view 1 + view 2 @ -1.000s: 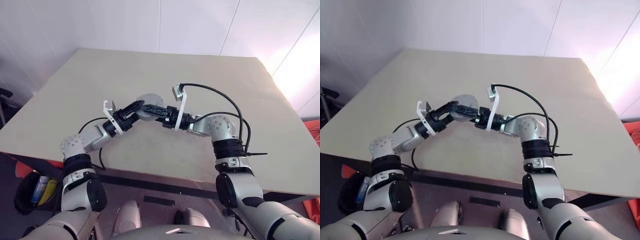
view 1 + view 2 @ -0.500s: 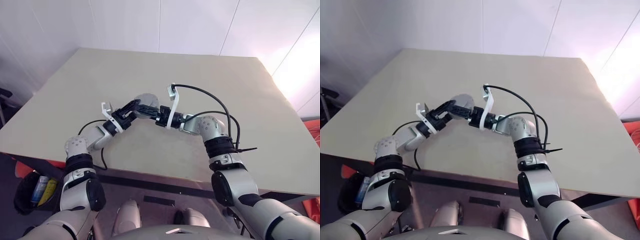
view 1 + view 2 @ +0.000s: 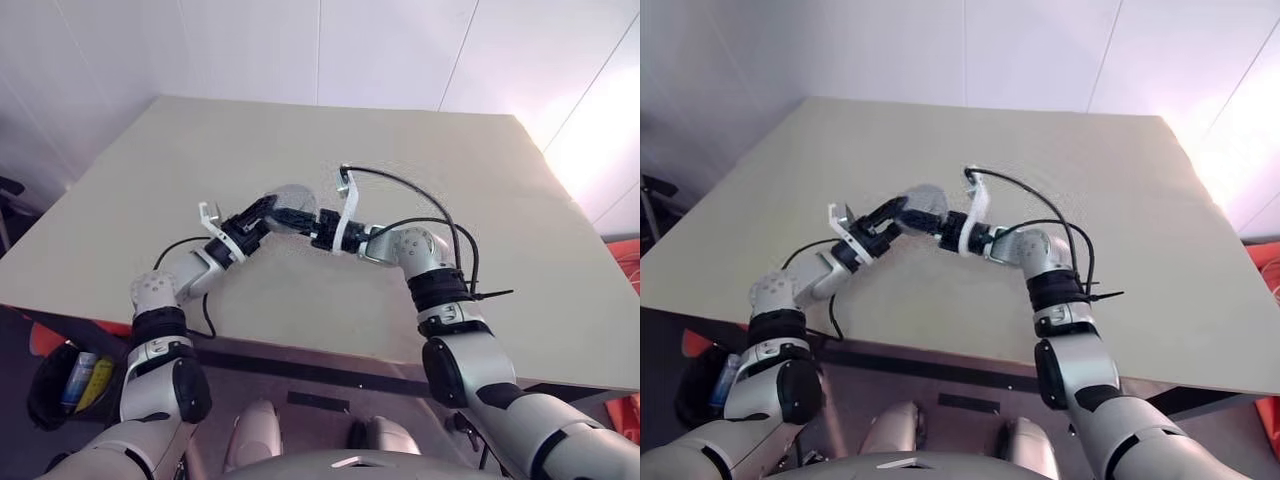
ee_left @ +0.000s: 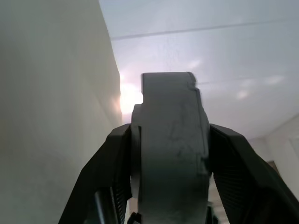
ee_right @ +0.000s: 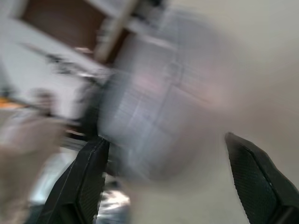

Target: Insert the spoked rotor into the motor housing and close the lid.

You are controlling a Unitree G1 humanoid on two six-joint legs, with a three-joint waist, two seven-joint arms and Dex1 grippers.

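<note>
My left gripper point(image 3: 270, 212) is shut on a thick round grey part point(image 4: 170, 140), seen edge-on between its two fingers point(image 4: 114, 163) in the left wrist view. It looks like the motor housing. It hangs over the middle of the table point(image 3: 420, 150). Its flat silvery round face point(image 3: 292, 203) may be the lid, but I cannot tell. My right gripper point(image 3: 308, 226) faces it from the right, open. Its fingers point(image 5: 91, 168) stand wide on either side of the blurred round part point(image 5: 163, 107). The spoked rotor is hidden.
The beige table's front edge point(image 3: 300, 350) runs just past my elbows. A black cable point(image 3: 440, 215) loops over my right wrist. On the floor at the left stands a dark bin point(image 3: 55, 385) holding a can. White walls close off the back.
Both hands have moved a little to the left over the table. The right gripper has dipped and come closer to the round part. The left gripper still holds it.
</note>
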